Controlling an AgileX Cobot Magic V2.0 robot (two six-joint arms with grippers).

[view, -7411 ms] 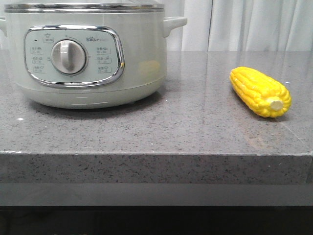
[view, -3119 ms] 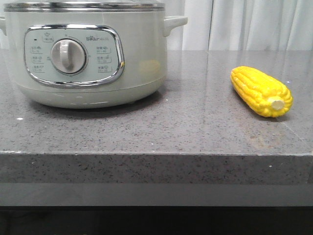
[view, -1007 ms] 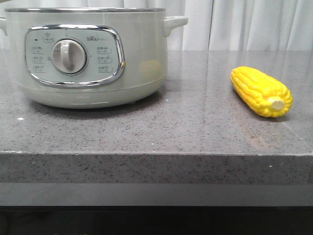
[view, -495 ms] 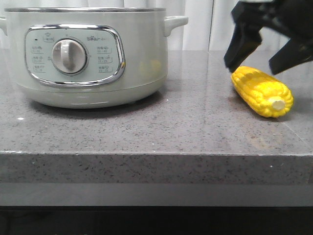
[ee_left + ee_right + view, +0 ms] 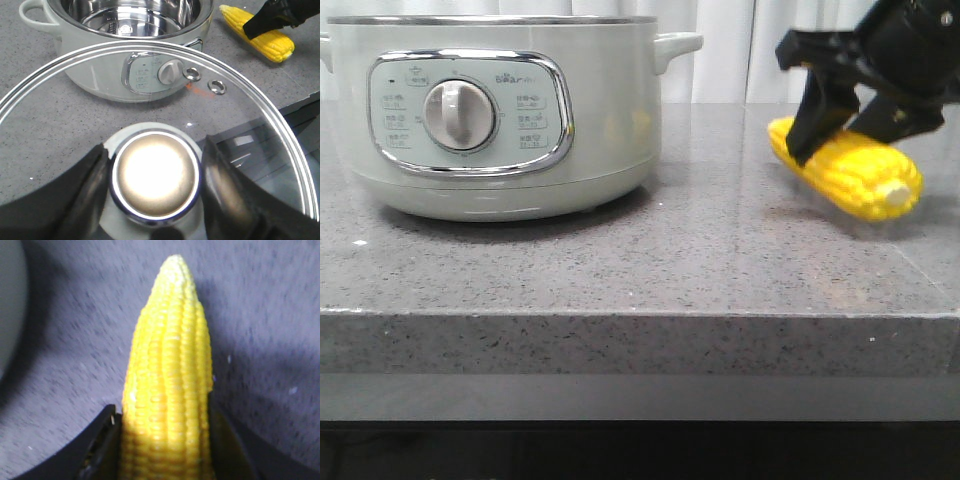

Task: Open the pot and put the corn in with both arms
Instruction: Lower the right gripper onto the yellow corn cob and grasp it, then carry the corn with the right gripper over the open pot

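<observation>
the corn [image 5: 848, 172] is held just above the grey counter [image 5: 650, 270], right of the pot [image 5: 500, 110], stub end toward the front edge, tip angled back-left. the right gripper [image 5: 855, 115] pinches its middle. bare counter separates them. the left gripper [image 5: 152, 180] clamps the lid [image 5: 260, 125] knob above the open pot.

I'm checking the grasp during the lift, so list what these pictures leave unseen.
- Right hand, front view: its far finger sits behind the corn, and the arm is cut off by the frame edge.
- Corn, right wrist view: stub end cut off; picture blurred.
- Pot, front view: panel labels too small to read.
- Lid, left wrist view: cut off by the frame edges.
</observation>
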